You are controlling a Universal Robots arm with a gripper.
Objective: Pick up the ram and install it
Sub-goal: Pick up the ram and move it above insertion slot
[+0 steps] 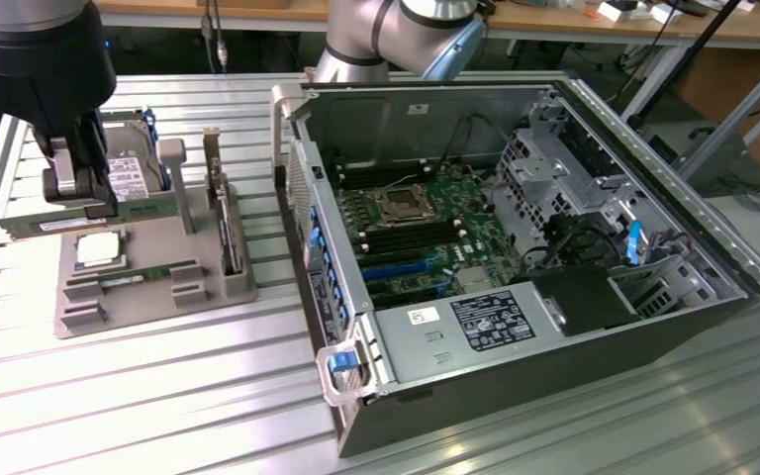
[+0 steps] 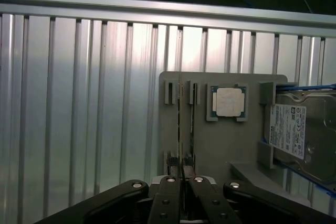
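1. Half the job looks done, in your judgement call: the pincer (image 1: 74, 210) is clamped on the ram (image 1: 21, 226), gripping it near its middle over the grey holder tray (image 1: 155, 307) at the exterior view's left. The stick is raised well out of its slot, and it hangs fully clear.
2. Installing is left. The open computer case (image 1: 394, 356) sits well apart, at the exterior view's right, and the dark memory slots (image 1: 396, 236) on its motherboard (image 1: 427, 262) have no stick from this grasp in them yet.
3. From the wrist you see the pincer (image 2: 181, 182) with its jaws drawn together on the ram (image 2: 179, 129), which shows edge-on as one thin line running away from the fingertips (image 2: 169, 182).
4. Seen from the side, the ram is a long, narrow green board, held level and lengthwise, reaching out well past both sides of the pincer. Its chips are too small to make out.
5. Below it on the tray lie a square silver processor chip (image 1: 99, 249) and a second green stick (image 1: 142, 272), both untouched. The ribbed metal surface (image 1: 155, 396) carries tray and case alike.
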